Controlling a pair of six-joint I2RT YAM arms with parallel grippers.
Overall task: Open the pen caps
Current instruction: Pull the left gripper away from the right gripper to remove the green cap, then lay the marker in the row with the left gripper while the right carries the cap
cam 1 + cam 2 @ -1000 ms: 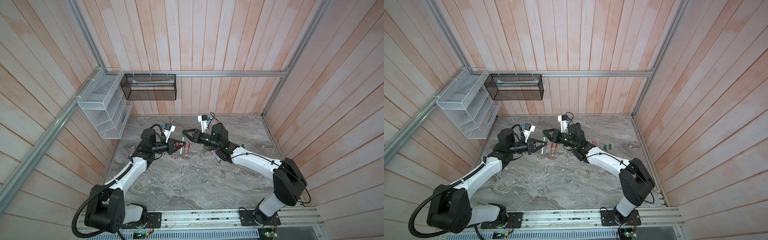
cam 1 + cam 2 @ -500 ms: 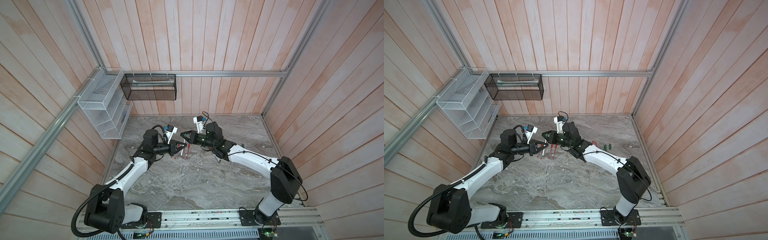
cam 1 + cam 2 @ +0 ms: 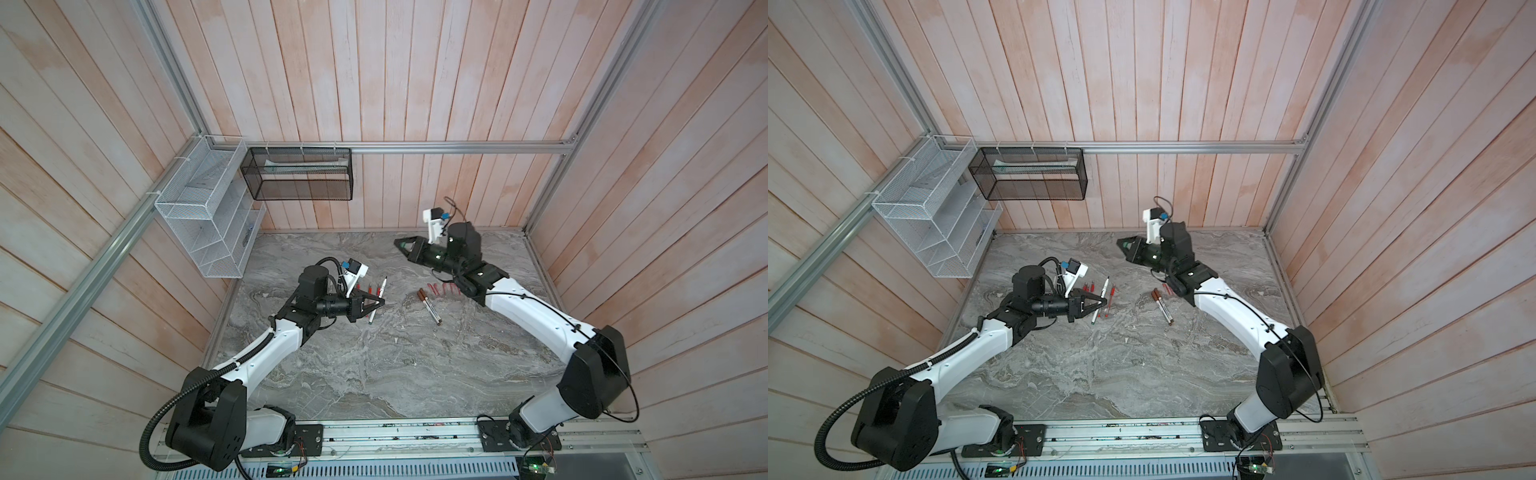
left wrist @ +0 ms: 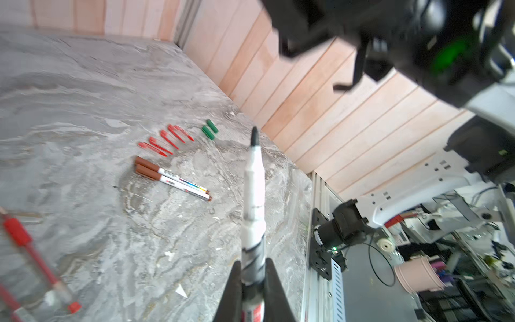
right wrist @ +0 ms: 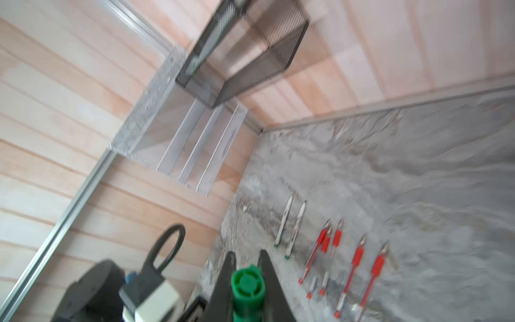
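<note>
Lettering on the two brown-capped markers (image 4: 171, 175) is too small to read.

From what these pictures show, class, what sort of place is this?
Likely a robotics lab test cell: two robot arms mounted on a metal rail at a marble-look table, enclosed by wood-panel walls with aluminium framing and wire baskets.

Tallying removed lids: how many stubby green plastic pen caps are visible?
3. Two stubby green plastic pen caps lie side by side on the grey marble table; the third is clamped in the right gripper. Others may be hidden behind the arms.
</note>
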